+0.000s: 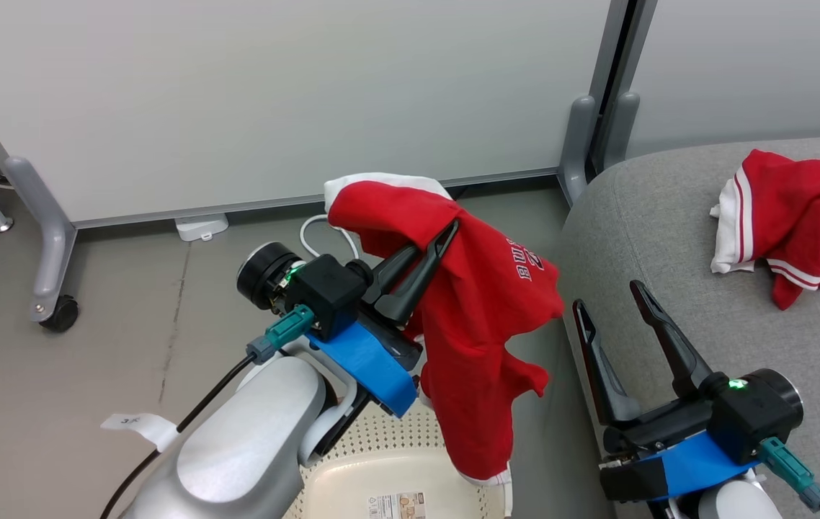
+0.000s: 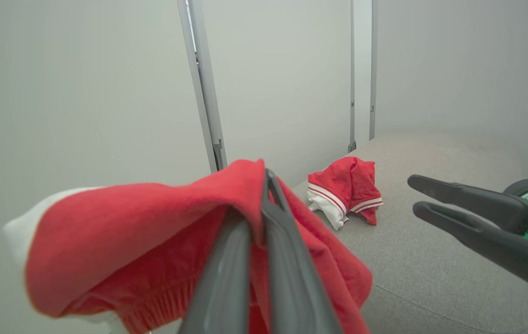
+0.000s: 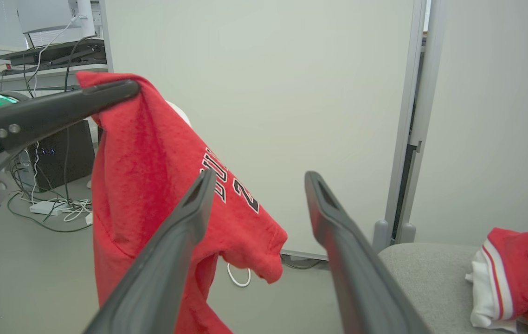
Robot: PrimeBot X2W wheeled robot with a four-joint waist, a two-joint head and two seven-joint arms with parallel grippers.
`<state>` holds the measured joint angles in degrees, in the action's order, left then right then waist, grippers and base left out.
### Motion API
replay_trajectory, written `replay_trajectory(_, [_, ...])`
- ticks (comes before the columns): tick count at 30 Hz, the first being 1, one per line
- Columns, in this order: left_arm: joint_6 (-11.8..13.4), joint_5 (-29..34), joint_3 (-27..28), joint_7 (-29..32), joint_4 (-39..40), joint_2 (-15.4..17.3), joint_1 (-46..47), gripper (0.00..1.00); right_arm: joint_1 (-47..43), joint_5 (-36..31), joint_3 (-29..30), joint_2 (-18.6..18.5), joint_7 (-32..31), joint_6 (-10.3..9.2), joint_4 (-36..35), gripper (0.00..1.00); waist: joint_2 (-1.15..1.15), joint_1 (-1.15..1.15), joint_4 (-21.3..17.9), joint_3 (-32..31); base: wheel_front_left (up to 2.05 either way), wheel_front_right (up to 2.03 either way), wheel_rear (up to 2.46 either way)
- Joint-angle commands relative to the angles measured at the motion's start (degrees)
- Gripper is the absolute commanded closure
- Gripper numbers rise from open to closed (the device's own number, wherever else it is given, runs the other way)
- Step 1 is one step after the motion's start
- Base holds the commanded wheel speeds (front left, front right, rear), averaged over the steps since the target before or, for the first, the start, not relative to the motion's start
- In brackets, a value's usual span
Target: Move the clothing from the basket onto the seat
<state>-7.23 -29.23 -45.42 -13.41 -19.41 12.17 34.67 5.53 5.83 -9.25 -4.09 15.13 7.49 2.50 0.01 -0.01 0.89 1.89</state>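
Note:
My left gripper (image 1: 446, 234) is shut on a red garment with white lettering (image 1: 482, 317), which hangs from the fingers above the cream basket (image 1: 395, 479) at the bottom of the head view. The left wrist view shows that clothing (image 2: 143, 241) draped over the closed fingers (image 2: 287, 260). A second red piece with white and striped trim (image 1: 792, 223) lies crumpled on the grey seat (image 1: 669, 238) at the right, also in the left wrist view (image 2: 345, 190). My right gripper (image 1: 612, 299) stands open and holds nothing, at the seat's near edge, just right of the hanging garment (image 3: 152, 185).
White partition panels (image 1: 295, 94) with grey feet and a castor (image 1: 57, 313) stand behind. A white cable (image 1: 313, 234) and a small white block lie on the grey floor by the panel. A desk with cables (image 3: 50, 55) stands at the far left in the right wrist view.

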Motion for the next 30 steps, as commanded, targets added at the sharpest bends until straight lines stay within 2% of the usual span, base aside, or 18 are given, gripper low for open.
replay_trajectory(1, [0.2,0.2,-0.2,0.1,0.4,-0.2,1.1,1.0,-0.7,0.3,-0.1,0.2,0.0,0.01,0.0,0.0,-0.01,0.01,0.0,0.0,0.0,0.0,0.0])
replay_trajectory(8, [0.4,0.5,-1.0,0.4,0.9,-0.7,1.4,1.0,0.6,-0.4,-2.1,0.1,0.0,0.01,-1.1,0.0,-0.01,0.01,-0.2,0.0,0.0,0.0,0.0])
replay_trajectory(15, [0.6,0.6,-1.9,0.4,1.0,-1.5,2.3,1.0,3.5,-0.7,-7.7,-0.5,0.0,0.01,-0.5,0.0,-0.01,0.01,0.0,0.3,0.0,0.0,0.0])
replay_trajectory(24, [0.7,1.3,-3.1,0.3,1.5,-3.4,3.8,1.0,9.4,-5.1,-11.7,0.1,0.0,0.01,5.9,0.0,-0.01,0.01,1.2,2.3,0.0,0.0,0.0])
replay_trajectory(30, [0.9,1.5,-4.0,0.1,2.2,-4.8,4.6,1.0,13.0,-11.0,-10.2,1.0,0.0,0.01,10.9,0.0,-0.01,0.01,2.0,3.8,0.0,0.0,0.0])
